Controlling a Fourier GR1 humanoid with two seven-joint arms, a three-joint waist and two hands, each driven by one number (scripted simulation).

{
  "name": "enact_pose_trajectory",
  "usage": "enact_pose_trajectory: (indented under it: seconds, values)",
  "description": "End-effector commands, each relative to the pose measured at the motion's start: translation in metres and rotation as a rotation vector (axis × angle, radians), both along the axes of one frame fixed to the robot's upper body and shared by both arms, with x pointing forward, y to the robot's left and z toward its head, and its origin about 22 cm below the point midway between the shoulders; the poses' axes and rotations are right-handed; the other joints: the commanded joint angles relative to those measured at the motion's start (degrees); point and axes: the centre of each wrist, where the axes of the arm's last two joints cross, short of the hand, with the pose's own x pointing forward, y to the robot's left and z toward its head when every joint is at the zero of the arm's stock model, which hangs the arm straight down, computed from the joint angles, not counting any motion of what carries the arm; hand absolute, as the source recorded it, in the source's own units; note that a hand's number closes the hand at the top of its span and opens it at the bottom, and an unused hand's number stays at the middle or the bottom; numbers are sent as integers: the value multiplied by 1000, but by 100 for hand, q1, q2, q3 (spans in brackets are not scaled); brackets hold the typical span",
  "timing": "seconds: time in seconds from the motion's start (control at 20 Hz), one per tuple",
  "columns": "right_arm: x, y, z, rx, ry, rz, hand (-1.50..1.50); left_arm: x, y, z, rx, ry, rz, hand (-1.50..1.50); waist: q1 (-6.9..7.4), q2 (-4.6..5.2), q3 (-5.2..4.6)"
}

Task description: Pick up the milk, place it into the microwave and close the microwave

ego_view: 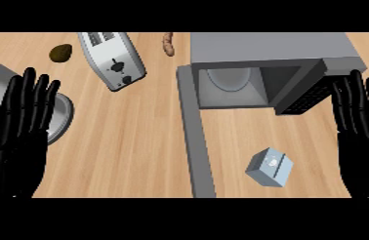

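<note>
- at lower right of the frame, the milk (271, 167) lies untouched on the counter (130, 151).
- microwave (270, 51) door (196, 136) open; nothing inside.
- left hand (25, 122) and right hand (353, 117) flat, released.

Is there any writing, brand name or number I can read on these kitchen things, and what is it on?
No readable text anywhere.
Milk carton: a pale mark on its face, too blurred to read.
Toaster: dark knobs only, no lettering.
Microwave: dark control panel, nothing legible.

counter (122, 151): wood | on it: milk (271, 167), microwave (270, 51), toaster (112, 59)
</note>
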Motion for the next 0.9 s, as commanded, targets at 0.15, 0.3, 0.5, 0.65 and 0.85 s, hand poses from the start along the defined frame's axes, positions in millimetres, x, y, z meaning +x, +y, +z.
enact_pose_trajectory:
  seconds: [0.15,0.3,0.5,0.65,0.85]
  values:
    - [-19,47,3,51,-26,-205,-150,-5,11,-2,54,23,85,-150,100,-94,-259]
    - [-22,87,2,146,90,-55,-150,-7,-12,-5,-153,104,51,-150,211,-85,-262]
    - [-44,124,21,183,63,-42,-150,-41,5,-2,-147,117,91,-150,182,-113,-260]
    - [-53,150,18,182,73,-47,-150,-52,7,8,-131,130,80,-150,131,-98,-255]
    - [-54,166,13,153,56,-128,-150,-64,22,-1,-146,126,80,-150,120,-96,-257]
